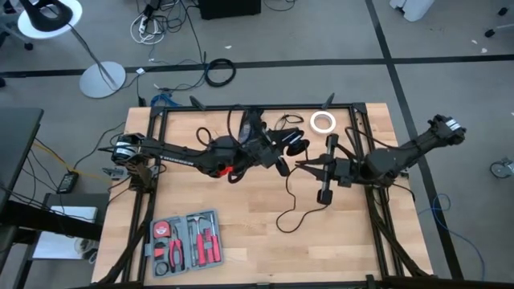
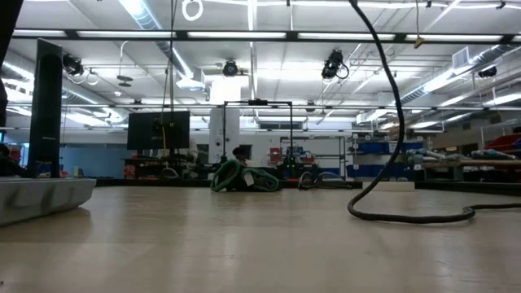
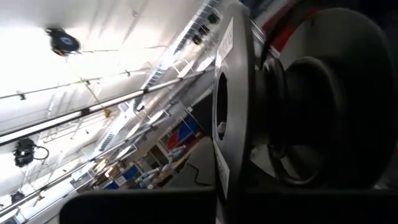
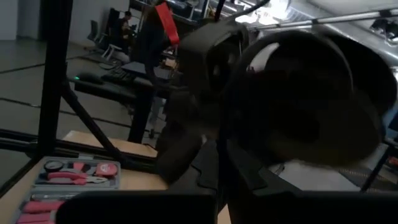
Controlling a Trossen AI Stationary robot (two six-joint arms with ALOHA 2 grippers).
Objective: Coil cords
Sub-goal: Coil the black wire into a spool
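Seen from above, a tool case [image 1: 186,238] with red-handled tools lies open at the lower left of the wooden table [image 1: 241,217]. Above it the left arm stretches from the table's left edge toward the centre of the frame. Its left gripper [image 1: 283,154] is closed, its tip lying just right of centre beside a compact round black cord bundle [image 1: 294,145]; whether the fingers pinch the cord itself cannot be told. In the left wrist view only a dark round spool-like shape [image 3: 323,93] fills the right half, with ceiling lights behind.

Just right of centre the right gripper [image 1: 303,166] is closed too, pointing left toward the bundle and the left gripper; its contact with the cord cannot be made out. A thin black cord tail [image 1: 291,215] runs from there down to the lower middle of the table in a loose curve. In the low view a cord [image 2: 407,216] lies on the tabletop at the right and rises out of frame.

A white tape roll [image 1: 324,122] sits upper right of centre.
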